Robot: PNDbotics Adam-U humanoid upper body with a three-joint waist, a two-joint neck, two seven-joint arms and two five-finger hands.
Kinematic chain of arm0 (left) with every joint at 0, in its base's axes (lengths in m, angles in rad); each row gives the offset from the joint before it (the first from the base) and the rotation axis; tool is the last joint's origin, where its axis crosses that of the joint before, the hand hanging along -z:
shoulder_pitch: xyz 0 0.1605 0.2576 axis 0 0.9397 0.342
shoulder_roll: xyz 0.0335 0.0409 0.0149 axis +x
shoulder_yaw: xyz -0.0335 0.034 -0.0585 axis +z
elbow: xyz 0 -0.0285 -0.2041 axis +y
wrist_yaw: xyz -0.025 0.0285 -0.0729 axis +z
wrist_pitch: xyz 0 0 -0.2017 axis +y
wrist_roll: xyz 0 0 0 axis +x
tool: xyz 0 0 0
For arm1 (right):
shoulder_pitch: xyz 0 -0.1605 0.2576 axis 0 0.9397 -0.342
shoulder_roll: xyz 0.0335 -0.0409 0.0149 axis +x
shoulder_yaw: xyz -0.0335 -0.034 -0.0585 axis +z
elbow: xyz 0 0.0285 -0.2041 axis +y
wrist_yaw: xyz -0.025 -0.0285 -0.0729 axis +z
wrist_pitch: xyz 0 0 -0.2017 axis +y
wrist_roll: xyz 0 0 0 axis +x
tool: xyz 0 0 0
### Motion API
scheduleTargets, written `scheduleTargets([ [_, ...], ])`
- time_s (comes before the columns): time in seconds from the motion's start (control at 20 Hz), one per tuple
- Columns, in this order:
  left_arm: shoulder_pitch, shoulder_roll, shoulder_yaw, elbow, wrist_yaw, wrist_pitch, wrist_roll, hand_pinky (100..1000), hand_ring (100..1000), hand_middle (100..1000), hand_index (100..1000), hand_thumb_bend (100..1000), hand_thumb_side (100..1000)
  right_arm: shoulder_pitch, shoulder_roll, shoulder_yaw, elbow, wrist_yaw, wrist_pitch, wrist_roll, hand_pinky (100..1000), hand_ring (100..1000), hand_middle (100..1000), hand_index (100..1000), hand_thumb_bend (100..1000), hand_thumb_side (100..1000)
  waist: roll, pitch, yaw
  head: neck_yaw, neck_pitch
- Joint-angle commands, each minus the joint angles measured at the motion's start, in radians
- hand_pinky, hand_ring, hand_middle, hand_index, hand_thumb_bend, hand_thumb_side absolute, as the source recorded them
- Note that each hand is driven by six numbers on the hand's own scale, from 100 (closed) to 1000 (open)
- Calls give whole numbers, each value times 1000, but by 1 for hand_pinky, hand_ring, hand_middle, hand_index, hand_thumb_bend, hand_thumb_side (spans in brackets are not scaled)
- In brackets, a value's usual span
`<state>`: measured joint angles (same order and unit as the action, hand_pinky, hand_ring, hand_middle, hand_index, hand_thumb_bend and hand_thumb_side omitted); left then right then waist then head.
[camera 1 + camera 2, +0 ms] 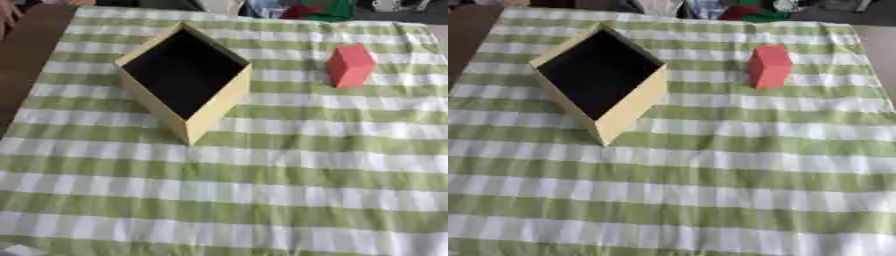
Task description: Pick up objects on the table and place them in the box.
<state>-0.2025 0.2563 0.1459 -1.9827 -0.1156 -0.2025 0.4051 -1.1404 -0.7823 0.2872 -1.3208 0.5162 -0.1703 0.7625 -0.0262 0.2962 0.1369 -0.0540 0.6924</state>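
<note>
A pale yellow box (214, 107) stands on the bench (262, 190), which wears a green and white striped cloth. The box is open at the top and looks dark inside. It sits turned, with one corner pointing toward the robot. Nothing can be seen inside it. A red block (350, 65) stands on the cloth to the right of the box, well apart from it and a bit farther back. Neither robot hand shows in either view, so the state of the fingers cannot be told.
</note>
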Motion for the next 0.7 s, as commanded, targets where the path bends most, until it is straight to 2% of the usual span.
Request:
scheduleTargets([
  [0.05,-4,25,-1,-17,2,-2,-5,1000,499,518,769,106,144,-36,4,3,30,11,-4,35,979,989,928,1000,323,100,2,-17,2,-2,-5],
  [0.25,-4,22,-2,-17,3,-1,-7,1000,498,517,768,103,143,-57,32,15,71,11,10,61,1000,1000,953,1000,326,100,4,-17,7,-6,-7],
  [0.45,-3,21,-3,-17,4,-1,-10,1000,497,517,768,100,140,-78,56,22,114,59,11,111,1000,1000,968,1000,452,100,4,-17,9,-9,-6],
  [0.7,-2,20,-1,-17,1,0,-11,1000,497,517,768,100,138,-85,65,5,155,108,-18,143,1000,1000,965,1000,478,189,2,-16,7,-8,-6],
])
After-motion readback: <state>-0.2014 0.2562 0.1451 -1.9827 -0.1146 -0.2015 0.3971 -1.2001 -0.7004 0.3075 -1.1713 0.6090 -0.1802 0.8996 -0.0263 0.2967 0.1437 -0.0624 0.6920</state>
